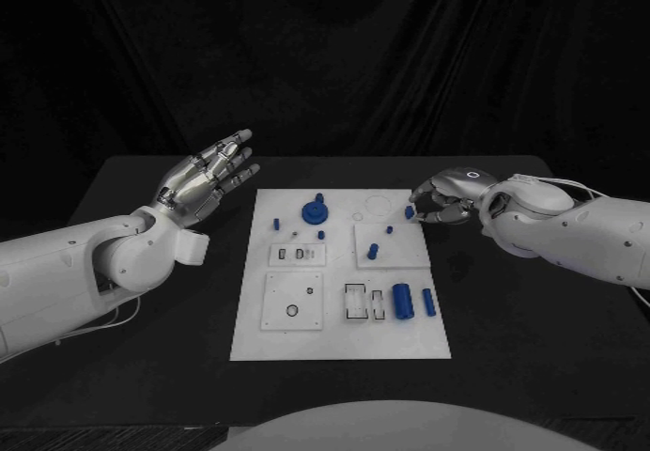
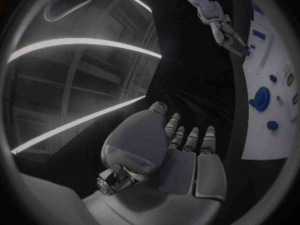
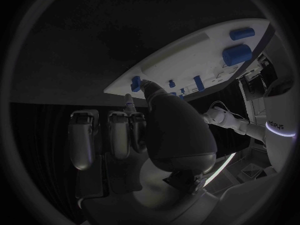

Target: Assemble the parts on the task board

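Right hand seen from behind, fingers reaching to the near edge of the white task board. Small blue part just off the fingertips there. Two bigger blue cylinders lying farther along the board.

White task board, blue parts, black table, silver hands, white arms

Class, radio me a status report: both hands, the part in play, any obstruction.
Left hand open, raised beside the task board. Right hand reaching for a small blue part at the board's edge. Nothing obstructing.
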You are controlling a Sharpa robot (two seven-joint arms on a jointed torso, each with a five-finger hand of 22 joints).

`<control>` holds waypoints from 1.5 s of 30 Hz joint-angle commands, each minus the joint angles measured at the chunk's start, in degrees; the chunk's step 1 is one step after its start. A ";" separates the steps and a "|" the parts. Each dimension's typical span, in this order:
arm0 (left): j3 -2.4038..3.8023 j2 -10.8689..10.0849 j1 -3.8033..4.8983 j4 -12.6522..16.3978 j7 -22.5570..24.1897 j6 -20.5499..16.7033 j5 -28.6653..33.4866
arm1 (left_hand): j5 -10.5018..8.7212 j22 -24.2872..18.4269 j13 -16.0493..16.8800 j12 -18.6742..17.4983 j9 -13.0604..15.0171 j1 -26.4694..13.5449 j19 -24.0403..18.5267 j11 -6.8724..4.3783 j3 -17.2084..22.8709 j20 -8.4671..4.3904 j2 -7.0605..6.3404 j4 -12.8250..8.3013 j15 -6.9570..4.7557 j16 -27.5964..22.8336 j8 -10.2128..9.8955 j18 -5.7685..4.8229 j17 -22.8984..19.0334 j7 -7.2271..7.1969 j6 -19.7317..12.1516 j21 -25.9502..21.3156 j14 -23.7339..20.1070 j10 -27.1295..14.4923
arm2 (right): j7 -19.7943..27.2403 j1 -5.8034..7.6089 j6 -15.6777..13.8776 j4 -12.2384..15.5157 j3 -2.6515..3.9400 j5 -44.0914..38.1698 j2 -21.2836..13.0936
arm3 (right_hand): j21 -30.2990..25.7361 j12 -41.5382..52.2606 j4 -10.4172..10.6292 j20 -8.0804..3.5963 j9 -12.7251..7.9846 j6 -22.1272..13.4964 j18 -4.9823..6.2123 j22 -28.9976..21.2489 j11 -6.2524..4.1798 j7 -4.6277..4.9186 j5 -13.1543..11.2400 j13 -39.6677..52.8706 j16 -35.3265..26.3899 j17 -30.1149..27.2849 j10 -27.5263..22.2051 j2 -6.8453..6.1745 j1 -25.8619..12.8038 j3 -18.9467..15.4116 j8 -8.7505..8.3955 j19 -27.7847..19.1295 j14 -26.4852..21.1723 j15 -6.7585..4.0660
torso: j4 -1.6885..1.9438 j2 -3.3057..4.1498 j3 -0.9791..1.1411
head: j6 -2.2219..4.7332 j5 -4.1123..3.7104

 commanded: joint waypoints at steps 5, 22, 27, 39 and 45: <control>0.05 -0.13 -0.08 0.32 0.78 0.71 0.00 | 0.26 0.05 0.17 0.05 0.14 0.66 0.02 0.68 0.54 0.24 -0.04 0.08 -0.09 0.17 0.52 0.36 -0.01 0.23 1.06 -0.11 -0.07 0.28 | 0.16 -0.24 -0.47 -0.57 0.03 -0.04 0.52 | 0.32 0.14 -0.16 0.20 0.11 0.03 -0.91 15.10 0.27 0.44 -0.41 15.09 0.15 15.10 6.03 -0.19 0.35 -0.22 0.25 5.97 6.06 0.25 | 0.06 -0.03 -0.05 | -0.08 -0.12; 0.05 -0.19 -0.11 0.28 0.34 1.13 0.00 | 0.26 0.04 0.24 0.12 0.22 0.66 0.02 0.87 0.71 0.23 -0.10 0.12 -0.12 0.17 0.85 0.37 -0.01 0.41 1.73 -0.11 -0.07 0.53 | -0.90 -0.29 0.00 -2.05 0.03 -0.03 1.87 | 0.32 0.14 0.83 0.73 1.37 0.46 -0.91 15.10 0.67 0.83 -6.27 15.09 0.15 15.10 6.03 0.17 -0.03 -1.17 0.95 5.97 6.06 0.76 | -0.01 -0.02 -0.02 | -0.57 -0.09; 0.05 -0.21 -0.12 0.27 0.28 1.20 0.00 | 0.26 0.05 0.24 0.12 0.24 0.66 0.02 0.89 0.73 0.23 -0.11 0.12 -0.12 0.18 0.92 0.38 -0.01 0.43 1.88 -0.11 -0.07 0.53 | -0.96 -0.39 0.18 -2.44 0.03 -0.03 2.19 | 0.32 0.14 0.84 0.75 1.73 0.92 -0.91 15.10 0.67 0.81 -6.42 15.09 0.15 15.10 6.03 0.22 0.10 -1.25 1.30 5.97 6.06 0.76 | 0.03 -0.01 -0.01 | -0.71 -0.09; 0.05 -0.16 -0.16 0.21 -0.09 1.49 0.00 | 0.15 0.05 0.24 0.12 0.26 0.60 0.03 0.95 0.76 0.24 -0.15 0.20 -0.09 0.17 1.03 0.38 -0.01 0.51 2.05 -0.10 -0.08 0.54 | -0.69 -0.96 -0.30 -3.17 0.04 -0.03 2.97 | 0.32 0.14 0.77 0.75 3.03 2.13 -0.91 15.10 0.64 0.73 -7.23 15.09 0.15 15.10 6.03 0.26 0.52 -1.55 2.36 5.97 6.06 0.72 | 0.01 -0.02 -0.03 | -1.15 0.01; 0.05 -0.23 -0.18 0.39 -0.48 1.94 0.00 | 0.05 0.05 0.25 0.12 0.28 0.55 0.03 1.02 0.76 0.25 -0.26 0.22 -0.07 0.18 1.13 0.38 -0.01 0.57 2.21 -0.11 -0.08 0.57 | -0.62 -1.07 -0.28 -3.35 0.04 -0.03 3.14 | 0.32 0.14 0.47 0.70 3.89 2.65 -0.91 15.10 0.58 0.66 -7.22 15.09 0.15 15.10 6.03 0.46 1.09 -1.54 2.95 5.97 6.06 0.66 | -0.03 0.00 -0.01 | -1.30 0.07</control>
